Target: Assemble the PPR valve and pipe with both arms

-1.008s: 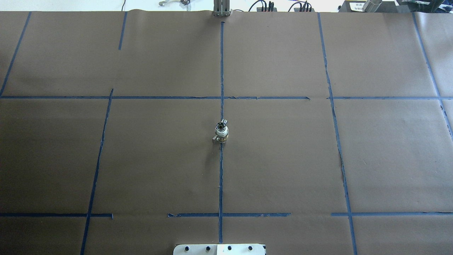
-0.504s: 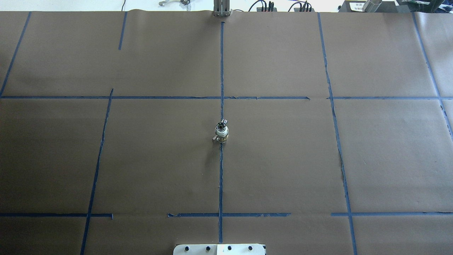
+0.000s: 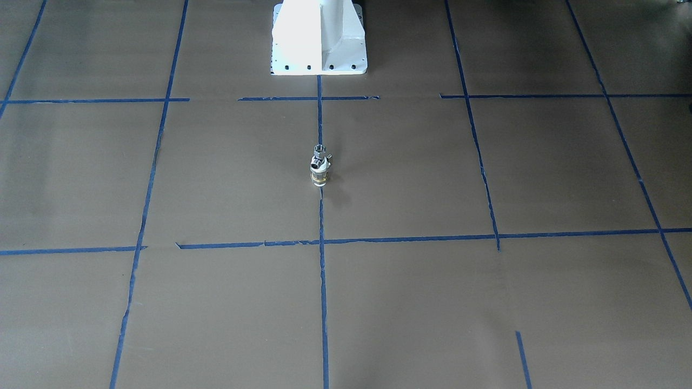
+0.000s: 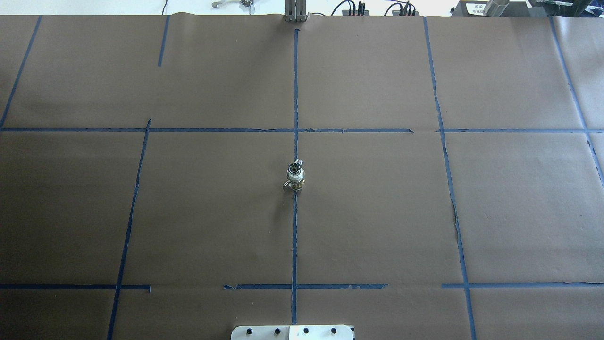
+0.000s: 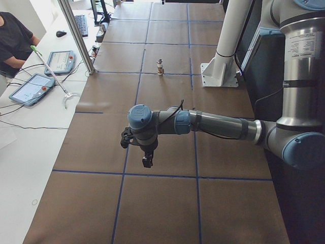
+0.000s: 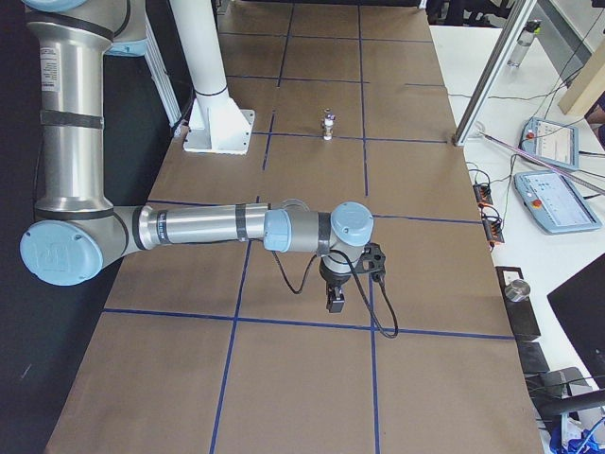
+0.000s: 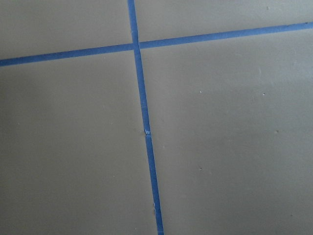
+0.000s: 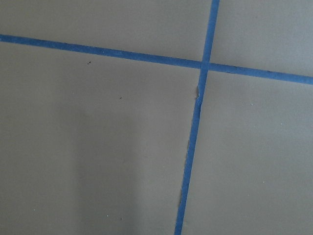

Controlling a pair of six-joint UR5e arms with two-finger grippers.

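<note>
The chrome PPR valve (image 4: 295,166) sits on top of the white pipe (image 4: 296,178) with its brass band. The two stand upright as one small stack on the centre tape line, also seen in the front view as the valve (image 3: 321,152) over the pipe (image 3: 319,174). Both arms hang far from it over bare paper. The left gripper (image 5: 147,161) shows only in the exterior left view and the right gripper (image 6: 336,301) only in the exterior right view, so I cannot tell whether either is open or shut. Both wrist views show only brown paper and blue tape.
Brown paper with a blue tape grid covers the table. The white robot pedestal (image 3: 319,38) stands at the near edge. A person (image 5: 12,35) sits beside touch pendants (image 5: 30,89) on the side bench. A metal post (image 5: 76,35) rises at the far table edge.
</note>
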